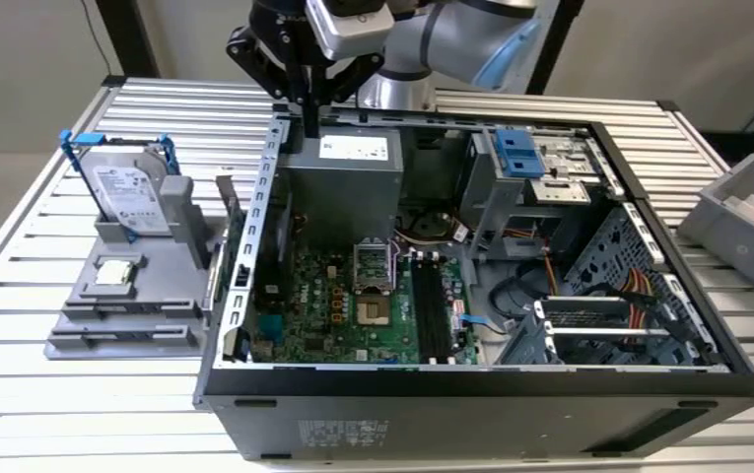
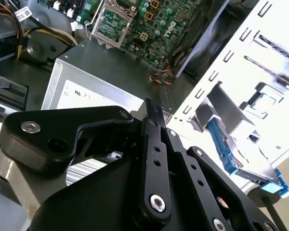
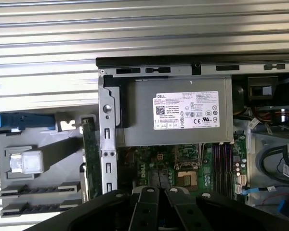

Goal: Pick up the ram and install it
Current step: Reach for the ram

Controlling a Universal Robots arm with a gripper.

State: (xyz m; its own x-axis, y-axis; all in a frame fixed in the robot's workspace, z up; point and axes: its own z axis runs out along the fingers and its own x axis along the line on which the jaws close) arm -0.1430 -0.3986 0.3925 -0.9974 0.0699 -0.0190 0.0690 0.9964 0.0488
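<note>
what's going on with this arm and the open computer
A robot arm's gripper hovers over one end of an open computer case, its fingers together and holding nothing. An expansion card stands on edge in the grey holder beside the case, and the holder's two long ram slots are empty.

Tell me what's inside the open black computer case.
A green motherboard with long black slots, a silver power supply box and bundled coloured cables. Whatever lies beneath the power supply box is covered.
</note>
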